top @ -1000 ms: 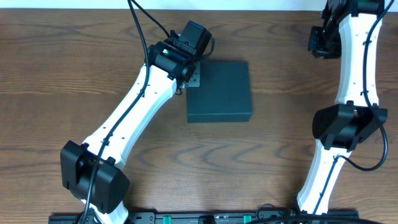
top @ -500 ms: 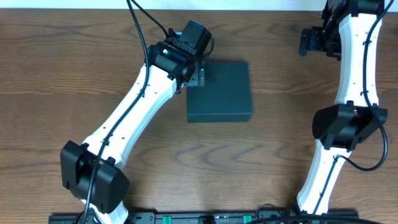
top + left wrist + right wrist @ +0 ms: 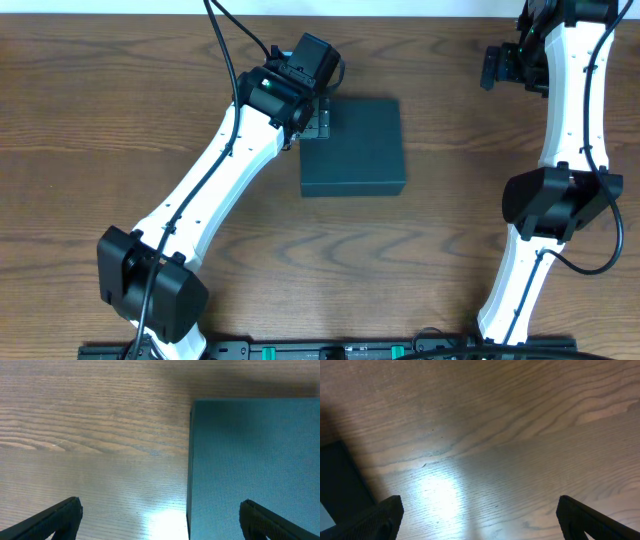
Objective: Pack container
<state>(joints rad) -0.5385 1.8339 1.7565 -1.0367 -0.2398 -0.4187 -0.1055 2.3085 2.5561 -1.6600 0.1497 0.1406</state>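
The container lies flat on the wooden worktop, about midway across it, lid shut. The left arm reaches in over the container's far left corner. Its jaws are spread wide and hold nothing. From the left wrist camera they straddle the box's left edge, one fingertip over bare wood and the other above the lid. I cannot tell whether it touches. The right arm is up at the far right of the worktop, well apart from the container, its jaws also wide apart and empty over bare wood.
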